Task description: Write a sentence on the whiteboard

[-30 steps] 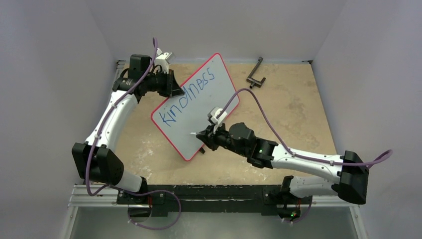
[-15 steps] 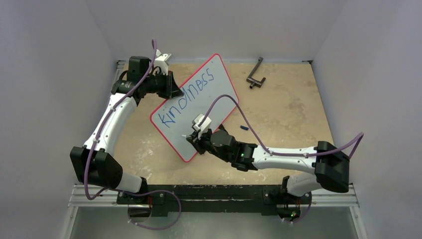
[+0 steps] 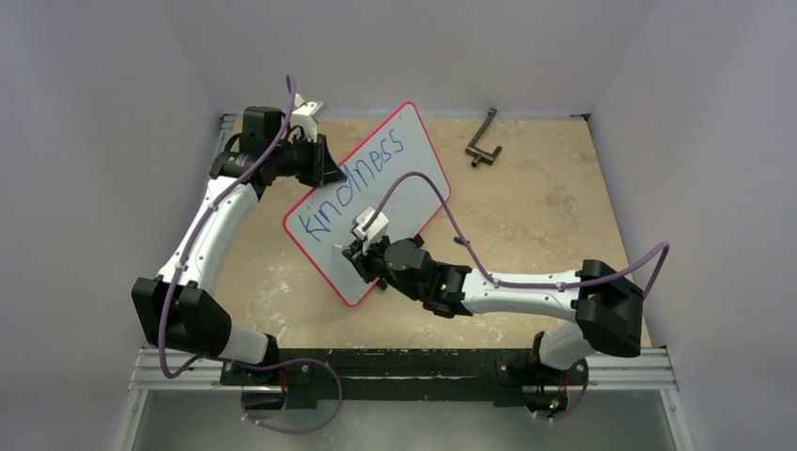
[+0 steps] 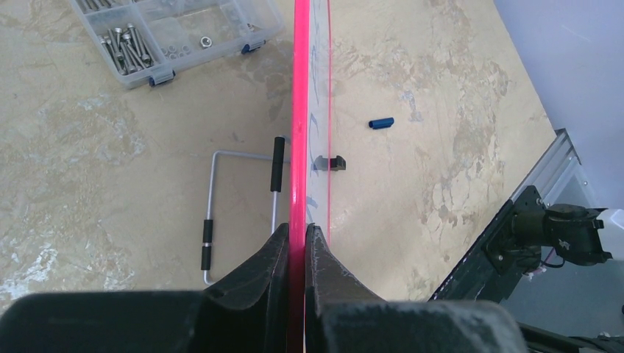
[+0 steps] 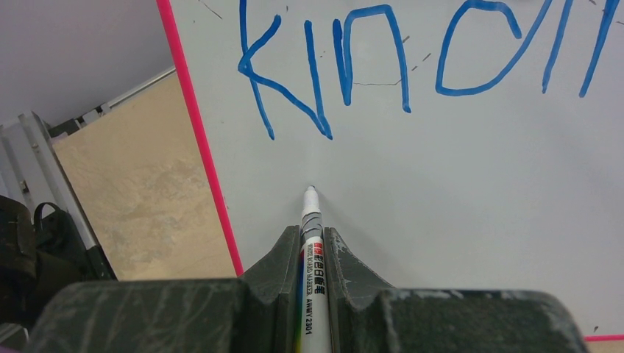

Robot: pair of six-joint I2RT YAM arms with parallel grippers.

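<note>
The whiteboard [image 3: 406,178] with its red rim stands tilted on the table, with "kindness" [image 3: 355,181] written on it in blue. My left gripper [image 3: 331,165] is shut on the board's upper left rim; in the left wrist view its fingers [image 4: 297,229] pinch the red rim [image 4: 299,110]. My right gripper [image 3: 353,254] is shut on a white marker [image 5: 312,224]. The marker tip sits at or just off the bare board [image 5: 456,191], below the "k" of the blue letters [image 5: 353,70] and near the board's left rim.
A black L-shaped tool [image 3: 482,139] lies at the back right. The left wrist view shows a clear compartment box of screws [image 4: 169,37], a wire stand [image 4: 213,220], a black clip [image 4: 335,162] on the board and a blue marker cap [image 4: 381,123] on the table.
My right arm has moved a little left over the board's lower part, carrying the marker from nearer the board's middle to under the "k". The left arm and the board have hardly moved.
</note>
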